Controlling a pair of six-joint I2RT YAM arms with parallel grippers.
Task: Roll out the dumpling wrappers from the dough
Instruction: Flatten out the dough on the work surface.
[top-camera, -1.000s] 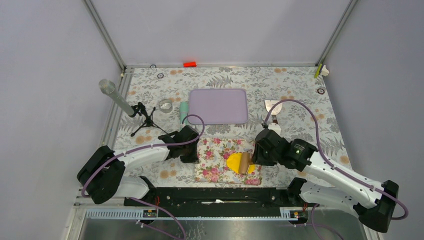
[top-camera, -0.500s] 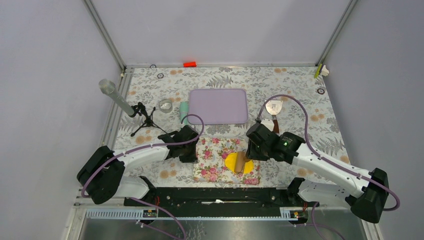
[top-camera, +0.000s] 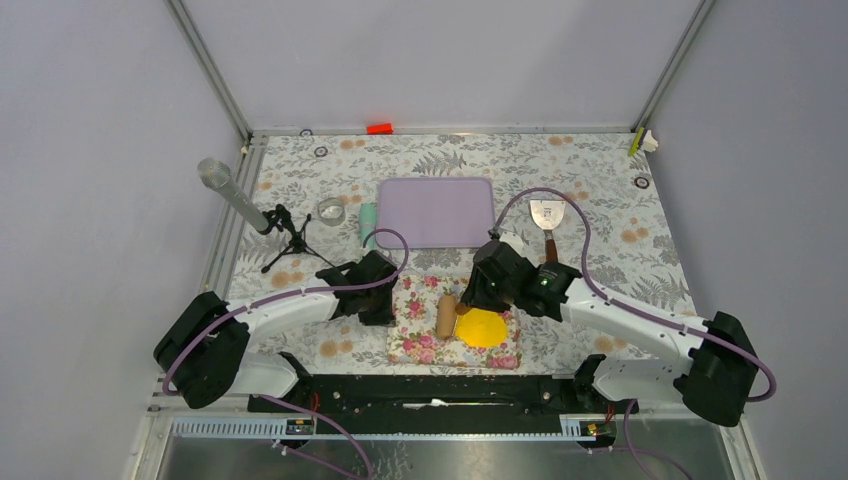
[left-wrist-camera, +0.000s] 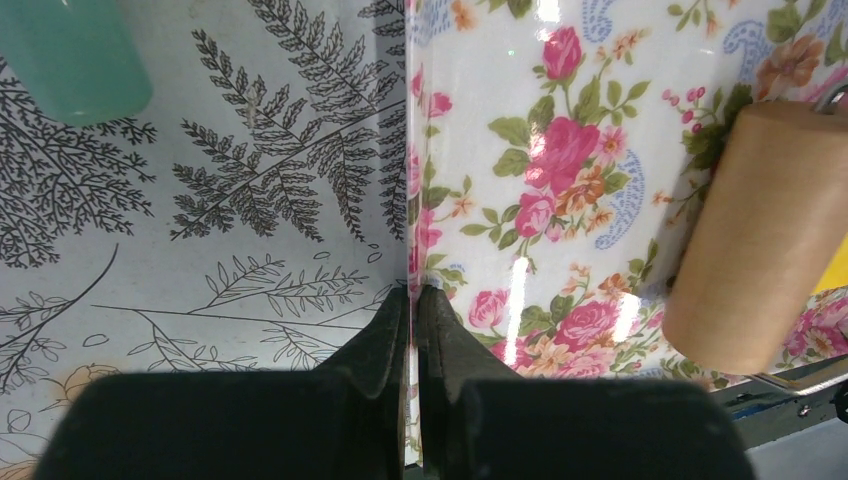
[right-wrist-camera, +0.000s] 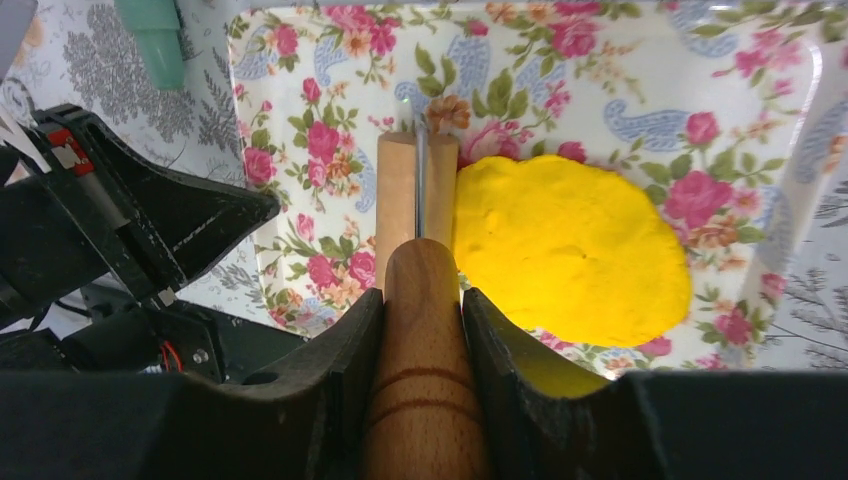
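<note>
Floral mat (top-camera: 415, 338) bears flattened dough (top-camera: 482, 327), rolling pin (top-camera: 445, 316) beside it; lavender tray (top-camera: 437, 212) behind.

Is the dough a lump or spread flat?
Spread flat: the dough is a thin yellow sheet on the floral mat.

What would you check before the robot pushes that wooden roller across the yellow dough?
1. Grip: right hand shut on the rolling pin handle: ok.
2. Start: rolling pin rests on the floral mat, beside the dough: ok.
3. Mat: left hand shut on its edge: ok.
4. Placement: dough wholly on the mat: ok.
5. Thickness: dough thin enough yet: cannot tell.
</note>
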